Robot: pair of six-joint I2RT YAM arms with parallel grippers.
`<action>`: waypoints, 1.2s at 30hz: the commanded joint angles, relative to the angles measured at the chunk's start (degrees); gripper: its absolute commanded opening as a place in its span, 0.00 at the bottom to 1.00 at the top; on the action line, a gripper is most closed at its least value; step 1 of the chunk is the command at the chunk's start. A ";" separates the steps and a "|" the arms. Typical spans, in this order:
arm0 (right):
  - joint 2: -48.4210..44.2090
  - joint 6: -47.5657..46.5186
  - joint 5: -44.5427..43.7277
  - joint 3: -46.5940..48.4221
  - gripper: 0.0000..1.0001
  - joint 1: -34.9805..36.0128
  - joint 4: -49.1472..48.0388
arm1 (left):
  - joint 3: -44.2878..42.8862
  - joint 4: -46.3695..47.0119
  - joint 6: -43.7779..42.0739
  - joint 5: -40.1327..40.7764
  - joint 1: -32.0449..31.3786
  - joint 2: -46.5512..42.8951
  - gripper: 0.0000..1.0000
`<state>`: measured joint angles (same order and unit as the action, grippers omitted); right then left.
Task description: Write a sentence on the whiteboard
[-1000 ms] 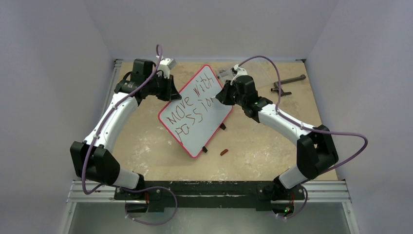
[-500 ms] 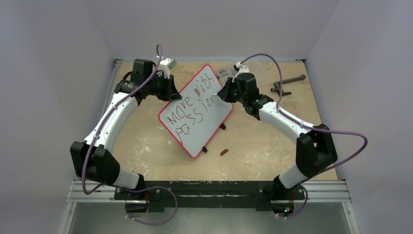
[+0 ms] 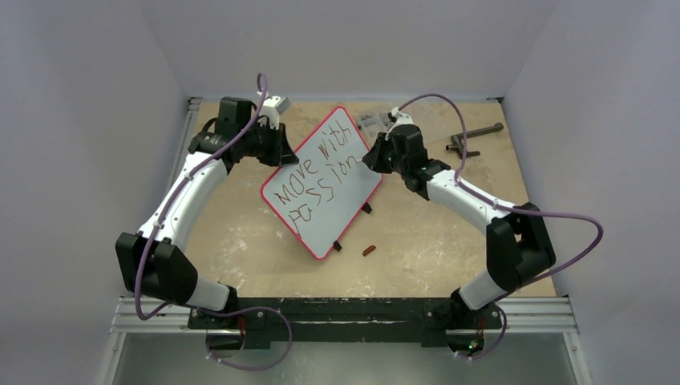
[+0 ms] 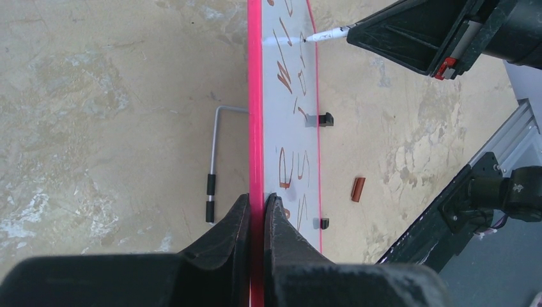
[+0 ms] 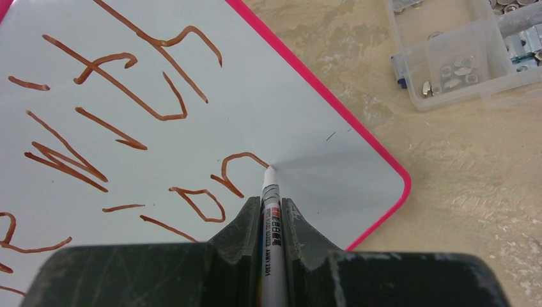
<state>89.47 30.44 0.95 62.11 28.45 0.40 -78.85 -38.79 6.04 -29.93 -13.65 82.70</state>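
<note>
The whiteboard (image 3: 325,183) with its red rim lies tilted in the middle of the table; it also shows in the right wrist view (image 5: 192,77) and edge-on in the left wrist view (image 4: 256,96). The sentence (image 3: 314,176) reads "Move with Passion" in reddish-brown strokes (image 5: 128,115). My left gripper (image 4: 257,201) is shut on the board's rim at its far left edge (image 3: 281,152). My right gripper (image 5: 271,204) is shut on a white marker (image 5: 271,217), whose tip touches the board at the end of the last letter (image 3: 365,159).
A clear parts box (image 5: 460,57) stands past the board's far right corner (image 3: 370,122). A brown marker cap (image 3: 369,250) lies near the board's front edge. A dark tool (image 3: 473,136) lies at the back right. The board's metal wire stand shows behind the board.
My right gripper has shifted right and slightly down along the board, drawing the final "n" of the second row. The left arm and the board have not moved.
</note>
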 commanded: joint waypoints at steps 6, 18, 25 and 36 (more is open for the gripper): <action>-5.47 -0.15 0.20 -1.82 0.00 0.27 2.35 | -0.87 0.12 -4.52 3.22 -0.41 -1.74 0.00; -15.06 -0.51 9.28 -11.34 0.00 1.03 -1.20 | -0.89 -0.24 -5.16 5.10 -0.16 -2.43 0.00; -15.03 -1.69 8.15 -12.74 0.00 9.16 -3.29 | -1.01 -0.30 -4.70 6.23 -0.06 -1.61 0.00; -12.75 -1.77 8.25 -16.01 0.00 17.57 -13.31 | -1.26 -0.40 -4.54 5.02 2.61 1.34 0.00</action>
<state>75.96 29.78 8.71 47.27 44.64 -7.03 -78.85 -39.07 5.39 -30.59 -12.78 82.96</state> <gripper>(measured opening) 0.089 0.044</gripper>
